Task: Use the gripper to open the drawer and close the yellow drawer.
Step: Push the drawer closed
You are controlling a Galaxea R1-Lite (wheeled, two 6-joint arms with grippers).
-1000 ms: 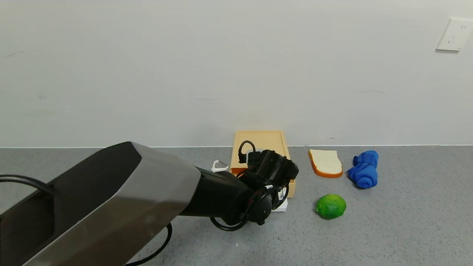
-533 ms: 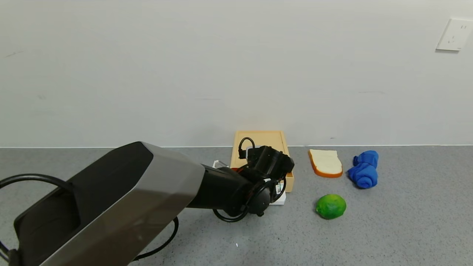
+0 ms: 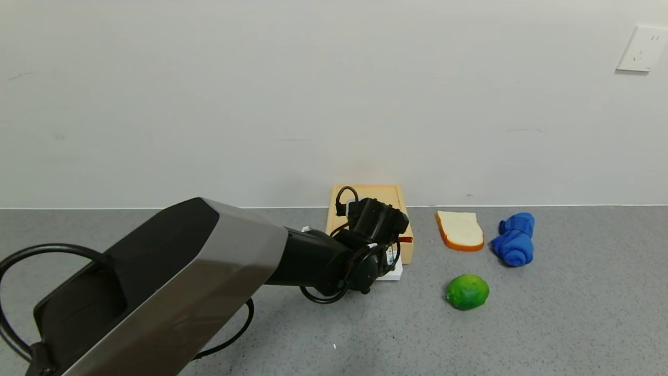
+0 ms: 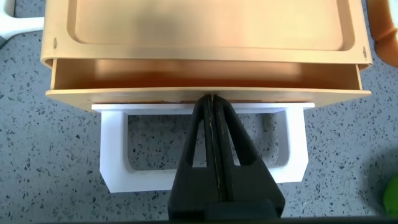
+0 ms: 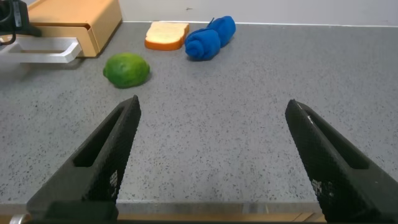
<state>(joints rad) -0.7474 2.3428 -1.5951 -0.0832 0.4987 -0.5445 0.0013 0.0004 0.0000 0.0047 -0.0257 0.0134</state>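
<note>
Drawer (image 4: 205, 81): almost shut in the box by the wall, long axis crosswise; white handle (image 4: 115, 158) projects toward the robot. Left gripper (image 4: 213, 146): fingers pressed together, tip at the drawer front, above the handle; drawer lies at 12 o'clock from it. Right gripper (image 5: 211, 162): spread, idle, well apart, with the lime (image 5: 126, 70) at 11 o'clock.

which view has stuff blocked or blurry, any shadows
Head view: the left arm hides most of the drawer. Left wrist view: sharp, shadow in the drawer's slot, left tool shut at its front. Right wrist view: open right tool and lime sharp.
</note>
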